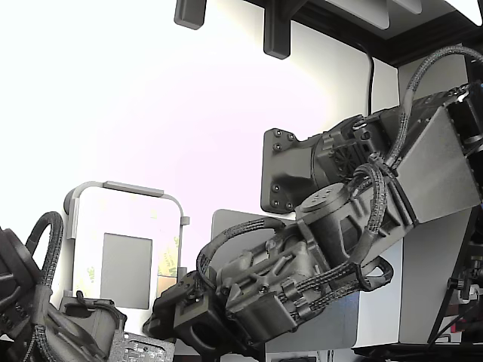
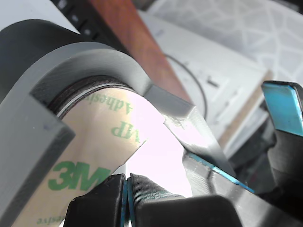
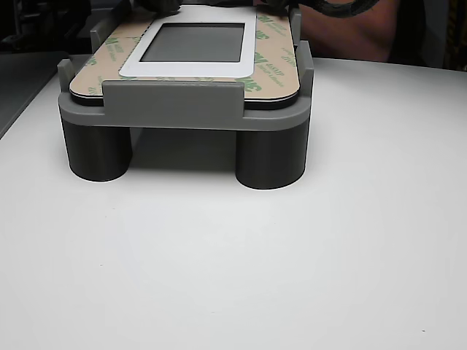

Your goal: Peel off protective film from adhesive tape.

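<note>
The protective film point(image 2: 94, 137) is a pale tan liner with green 3M marks, lying in the grey fixture point(image 2: 90, 56). A bright white frame lies on it. My gripper point(image 2: 127, 196) has its blue-padded jaws pressed together at the film's edge, and the film runs down into them. In the exterior view my gripper point(image 1: 175, 300) is at the near corner of the fixture point(image 1: 121, 188), beside the liner strip point(image 1: 172, 260) and the dark grey square point(image 1: 127, 270). The other view shows the liner point(image 3: 273, 69) framing the square point(image 3: 193, 42).
The fixture point(image 3: 171, 102) stands on round legs on a white table point(image 3: 233, 277). A second dark arm point(image 1: 75, 324) sits at the exterior view's lower left. A blue-faced black part point(image 2: 284, 109) is close beside my fingers. A grey plate point(image 1: 445, 249) stands behind my arm.
</note>
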Motion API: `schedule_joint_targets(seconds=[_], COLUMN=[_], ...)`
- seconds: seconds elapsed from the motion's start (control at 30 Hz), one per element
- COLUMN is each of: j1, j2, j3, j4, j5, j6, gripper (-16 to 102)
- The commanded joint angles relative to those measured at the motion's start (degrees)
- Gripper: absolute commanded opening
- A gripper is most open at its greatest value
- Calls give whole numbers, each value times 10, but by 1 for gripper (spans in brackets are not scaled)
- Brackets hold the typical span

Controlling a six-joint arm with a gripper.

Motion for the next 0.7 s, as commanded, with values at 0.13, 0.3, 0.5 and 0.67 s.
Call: schedule_joint_targets(seconds=[0.13, 0.3, 0.5, 0.67], j1=[-6, -4, -1, 1], j2=[16, 18, 16, 18], j3=[-22, -26, -37, -38], j4=[6, 13, 26, 27], j5=[4, 8, 10, 12], j6=[2, 3, 4, 5], gripper=[-9, -9, -9, -9])
